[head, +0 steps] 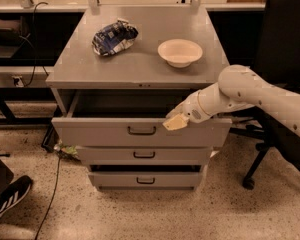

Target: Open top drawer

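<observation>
Gripper (176, 122) at the top drawer (100, 132) front (drawer partly open).

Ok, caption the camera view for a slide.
Gripper at the top edge of the partly open top drawer, right of its handle; bowl and bag on the cabinet.

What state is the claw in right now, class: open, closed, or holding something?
Claw: cannot be told; it is at the upper front edge of the partly open top drawer, right of its handle.
</observation>
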